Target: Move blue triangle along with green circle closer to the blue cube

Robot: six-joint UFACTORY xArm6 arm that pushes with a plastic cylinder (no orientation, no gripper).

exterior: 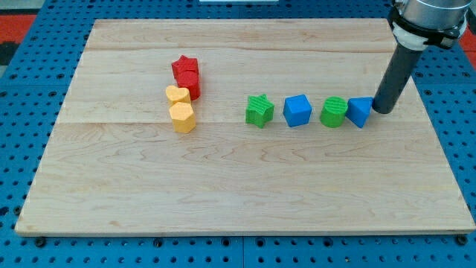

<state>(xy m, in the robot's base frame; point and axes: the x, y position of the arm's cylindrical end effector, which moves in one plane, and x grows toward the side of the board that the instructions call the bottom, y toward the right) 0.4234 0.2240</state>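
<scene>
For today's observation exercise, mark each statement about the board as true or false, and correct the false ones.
1. My tip is at the right side of the blue triangle. True.
2. The green circle sits between the blue cube and the blue triangle. True.
3. The green star lies to the right of the blue cube. False: it lies to its left.
4. The red blocks are below the yellow blocks in the view. False: they are above them.
5. The four green and blue blocks form a rough row. True.
</scene>
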